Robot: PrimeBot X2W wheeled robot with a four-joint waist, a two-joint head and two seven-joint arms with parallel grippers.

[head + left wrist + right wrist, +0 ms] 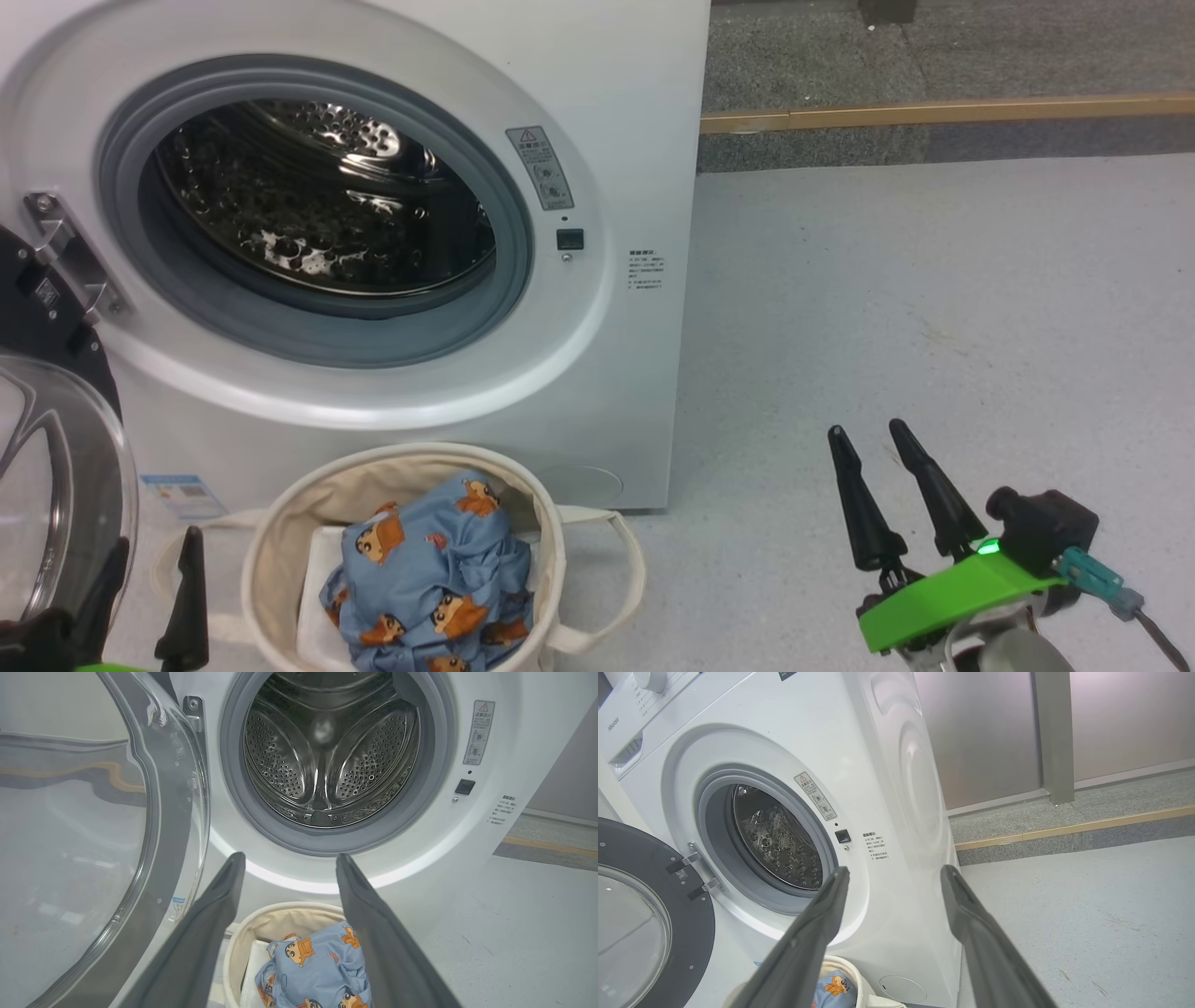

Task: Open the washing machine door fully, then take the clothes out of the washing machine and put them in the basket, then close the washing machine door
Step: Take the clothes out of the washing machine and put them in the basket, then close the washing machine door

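The white washing machine (607, 112) stands with its steel drum (317, 196) bare inside. Its door (56, 467) hangs wide open on the left, glass bowl facing out; the door (640, 924) and machine (887, 788) also show in the right wrist view. On the floor before the machine sits the cream basket (280, 532) holding the light-blue printed clothes (434, 583). My left gripper (154, 560) is open at the basket's left, beside the door glass (84, 849), fingers apart and holding nothing. My right gripper (868, 443) is open over the floor to the right, nothing between its fingers.
Pale grey floor (934, 308) spreads right of the machine. A wooden strip (934, 114) edges a darker raised step at the back. A grey wall and post (1052, 737) stand behind. The basket's loop handle (621, 560) sticks out to the right.
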